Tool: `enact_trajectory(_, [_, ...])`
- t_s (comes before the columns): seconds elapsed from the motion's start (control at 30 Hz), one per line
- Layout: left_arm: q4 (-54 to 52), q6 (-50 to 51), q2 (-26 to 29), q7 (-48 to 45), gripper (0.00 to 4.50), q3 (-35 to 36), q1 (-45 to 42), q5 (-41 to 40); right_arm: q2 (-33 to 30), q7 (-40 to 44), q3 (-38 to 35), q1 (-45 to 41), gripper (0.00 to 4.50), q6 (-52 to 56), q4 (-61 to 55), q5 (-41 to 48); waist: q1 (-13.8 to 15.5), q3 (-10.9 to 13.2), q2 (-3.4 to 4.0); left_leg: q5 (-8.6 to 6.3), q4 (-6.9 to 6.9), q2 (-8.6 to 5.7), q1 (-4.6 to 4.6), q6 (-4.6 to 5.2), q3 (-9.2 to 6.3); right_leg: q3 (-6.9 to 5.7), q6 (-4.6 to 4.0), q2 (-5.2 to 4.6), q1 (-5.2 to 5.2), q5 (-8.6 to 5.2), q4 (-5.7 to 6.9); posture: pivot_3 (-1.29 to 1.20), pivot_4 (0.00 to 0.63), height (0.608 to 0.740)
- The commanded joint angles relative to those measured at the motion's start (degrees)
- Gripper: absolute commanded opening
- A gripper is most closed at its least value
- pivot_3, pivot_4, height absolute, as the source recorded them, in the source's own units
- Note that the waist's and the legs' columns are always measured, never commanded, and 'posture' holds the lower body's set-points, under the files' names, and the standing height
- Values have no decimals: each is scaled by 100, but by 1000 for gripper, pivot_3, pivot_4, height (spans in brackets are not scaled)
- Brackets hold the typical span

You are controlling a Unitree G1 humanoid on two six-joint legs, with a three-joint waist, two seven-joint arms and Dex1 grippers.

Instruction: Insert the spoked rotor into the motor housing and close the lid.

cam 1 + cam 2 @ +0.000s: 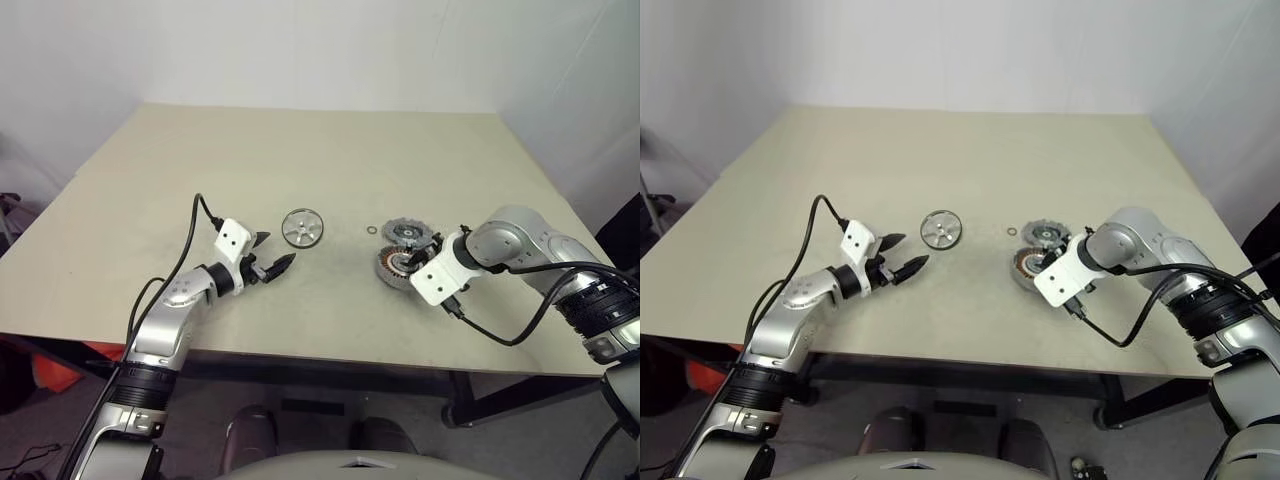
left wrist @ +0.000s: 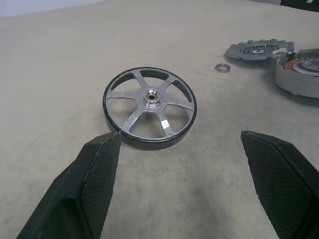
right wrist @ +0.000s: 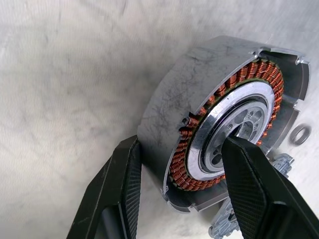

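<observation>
While my right tool (image 3: 182, 191) clamps the motor housing (image 3: 234, 119), one finger outside its grey wall and one in the central hole, I see copper windings ringing its bright hub. Left of it on the worktop (image 1: 300, 150), the spoked rotor (image 2: 149, 108) lies flat, silver with a dark rim, before my open left tool (image 2: 182, 169).

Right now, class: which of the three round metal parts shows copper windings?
The motor housing, at the right gripper; the spoked rotor and lid show none.
</observation>
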Motion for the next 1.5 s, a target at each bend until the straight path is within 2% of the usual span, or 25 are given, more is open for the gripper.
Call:
enact_trajectory(0.03, [-168, -92, 38, -30, 4042, 23, -53, -5, -52, -131, -232, -179, 1996, -8, 28, -115, 0, 0, 0, 0, 0, 0, 0, 0, 0, 0, 0, 0, 0, 0, 0, 0, 0, 740])
enact_trajectory(0.13, [-171, -86, 39, -21, 4042, 22, -49, 9, -76, 19, -239, -84, 1996, 4, -112, 37, 0, 0, 0, 0, 1, 0, 0, 0, 0, 0, 0, 0, 1, 0, 1, 0, 0, 740])
enact_trajectory(0.37, [-162, -71, 35, 0, 4042, 31, -66, 32, 11, -40, -269, -99, 4391, 59, -156, 64, 0, 0, 0, 0, 2, 0, 1, 1, 0, 0, 0, 0, 3, 0, 1, 0, 0, 740])
enact_trajectory(0.4, [-159, -67, 37, 3, 4042, 35, -70, 34, 9, -40, -274, -114, 4453, 62, -162, 73, 0, 0, 0, 0, 2, 0, 2, 0, 0, 0, 0, 0, 3, 0, 1, 0, 0, 740])
enact_trajectory(0.67, [-96, -54, 36, -1, 4042, 53, -133, 29, -112, -99, -352, -184, 4453, 3, -308, -19, 1, 0, 0, 0, 3, 0, 3, 0, 0, 0, 0, 0, 4, 0, 2, 0, 0, 740])
enact_trajectory(0.93, [-144, -52, 12, -1, 4042, 13, -112, 38, -2, -1106, -404, -708, 4453, 92, 444, -1007, -56, 0, 0, 2, 6, 0, 11, -2, 0, -1, 0, -1, 7, 0, 11, 0, 0, 740])
enact_trajectory(1.07, [-152, -48, 13, 5, 4042, 8, -110, 49, 483, -1814, -502, -1245, 4453, 592, 1110, -1211, -124, 0, 1, 2, 9, -1, 9, -2, 0, 0, 0, -1, 7, 0, 10, 0, 0, 740])
enact_trajectory(1.2, [-144, -50, -2, 23, 4042, -3, -121, 69, 1774, -2243, -1168, -1573, 4453, 1952, 1978, -238, -177, -1, 3, 2, 9, 2, 13, -3, 1, 1, -1, 2, 4, 0, 16, 0, 0, 740])
enact_trajectory(1.3, [-134, -60, 0, 32, 4042, -16, -132, 94, 2639, -2015, -1886, -1733, 4453, 3419, 2343, 757, -135, 0, 5, 3, 8, 4, 10, -4, 1, -4, -3, 3, 2, 0, 20, 0, 0, 740])
enact_trajectory(1.4, [-131, -66, 27, 26, 4042, -3, -128, 98, 3083, -1930, -2318, -1984, 4453, 4574, 2491, 1389, -71, 2, 8, 3, 9, 2, -4, -3, -1, -11, -3, 0, 0, 0, 14, 0, 0, 740])
enact_trajectory(1.5, [-149, -68, 41, 27, 4042, -1, -110, 106, 3183, -2000, -2379, -2125, 4453, 5071, 2630, 1620, 19, 3, 9, 3, 11, 0, -10, -4, -1, -14, -3, -4, -2, 0, 9, 0, 0, 740])
